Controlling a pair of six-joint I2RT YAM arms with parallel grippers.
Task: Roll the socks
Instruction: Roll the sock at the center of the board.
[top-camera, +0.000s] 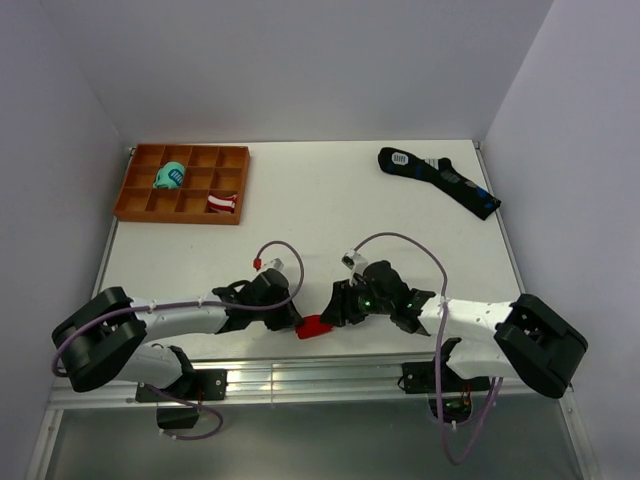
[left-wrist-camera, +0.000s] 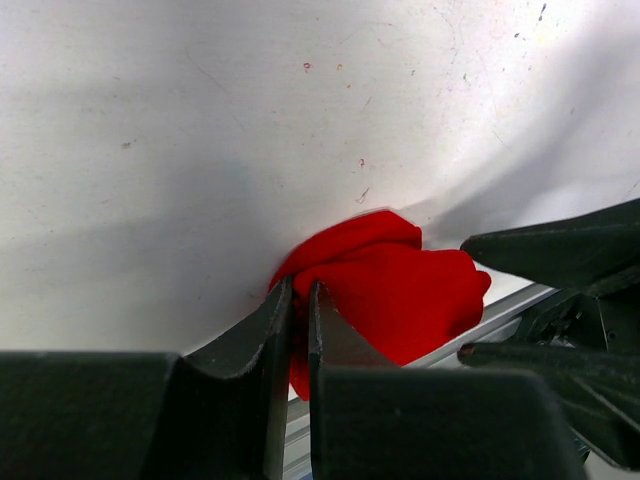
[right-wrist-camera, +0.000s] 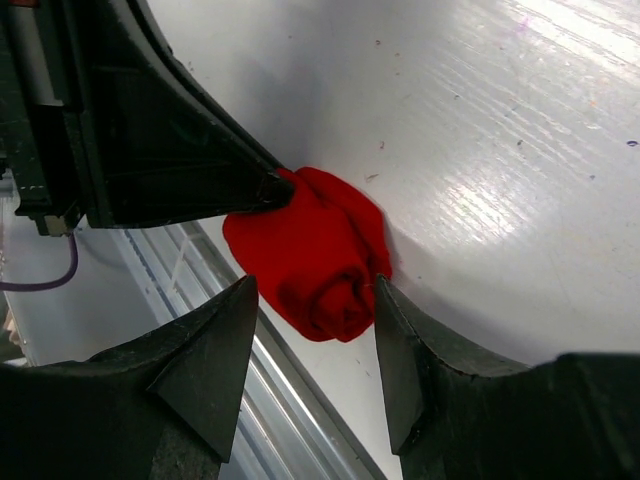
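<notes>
The red socks (top-camera: 314, 327) lie as a compact rolled bundle at the table's near edge, between the two arms. My left gripper (top-camera: 296, 319) is at the bundle's left side. In the left wrist view its jaws (left-wrist-camera: 298, 298) are shut on a fold of the red socks (left-wrist-camera: 390, 285). My right gripper (top-camera: 336, 310) is at the bundle's right side. In the right wrist view it (right-wrist-camera: 315, 290) is open, one finger on either side of the bundle's rolled end (right-wrist-camera: 318, 262). No white motif shows.
An orange compartment tray (top-camera: 175, 216) at the back left holds a teal bundle (top-camera: 170, 177) and a red-and-white striped bundle (top-camera: 222, 203). Long black socks (top-camera: 440, 178) lie at the back right. An aluminium rail (top-camera: 300, 375) runs along the near table edge, just below the bundle.
</notes>
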